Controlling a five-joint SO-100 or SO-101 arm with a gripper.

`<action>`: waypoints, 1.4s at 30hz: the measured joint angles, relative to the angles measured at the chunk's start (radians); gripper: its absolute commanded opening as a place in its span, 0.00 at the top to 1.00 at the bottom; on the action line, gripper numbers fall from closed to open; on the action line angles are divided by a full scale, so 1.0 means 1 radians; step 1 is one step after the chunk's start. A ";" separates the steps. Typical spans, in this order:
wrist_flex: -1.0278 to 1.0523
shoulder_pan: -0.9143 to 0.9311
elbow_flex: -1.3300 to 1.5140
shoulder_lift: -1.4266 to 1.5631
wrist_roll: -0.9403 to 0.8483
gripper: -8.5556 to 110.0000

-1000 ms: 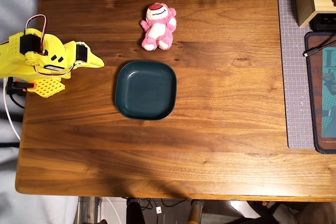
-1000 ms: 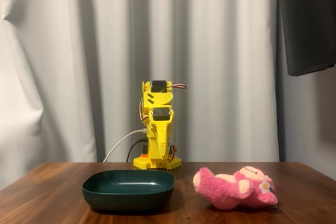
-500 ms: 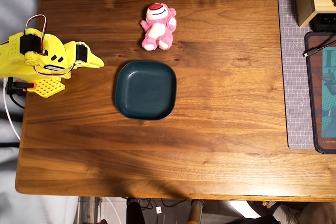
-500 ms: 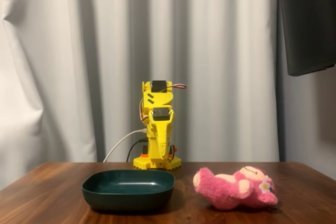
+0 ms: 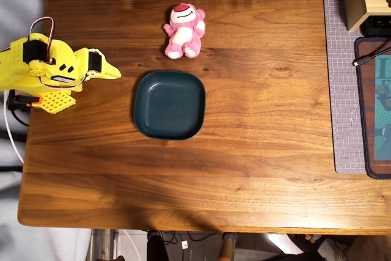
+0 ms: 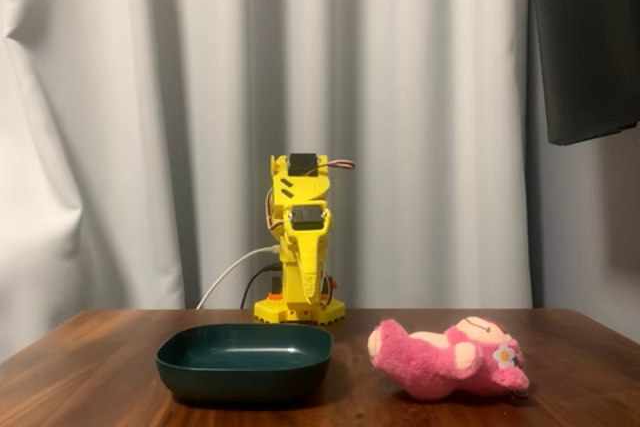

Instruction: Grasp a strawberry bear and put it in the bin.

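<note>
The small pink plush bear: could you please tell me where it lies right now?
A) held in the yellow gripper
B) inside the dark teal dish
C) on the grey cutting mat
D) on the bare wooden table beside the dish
D: in the overhead view the small pink plush bear lies on its back on the brown wooden table, apart from the shallow dark teal rounded-square dish, and the folded yellow gripper is nowhere near it.

dark wooden table [image 5: 244,151] carrying everything. lying on its back at 12 o'clock of the dish in the overhead view: strawberry bear [image 5: 183,31], close but apart. sitting near the middle: teal bin [image 5: 169,104]. standing at 9 o'clock: yellow arm base [image 5: 52,99]. lying along the 3 o'clock edge: grey cutting mat [image 5: 342,71], dark mat [image 5: 372,108] partly overlapping it.
</note>
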 measured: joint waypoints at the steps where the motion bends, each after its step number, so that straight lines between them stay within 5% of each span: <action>1: 0.000 0.000 0.000 0.000 0.000 0.93; 15: -0.043 0.008 -0.087 -0.015 0.000 0.89; 31: 0.072 0.051 -1.198 -1.259 0.017 0.77; 42: 0.178 0.367 -1.511 -1.569 0.143 0.67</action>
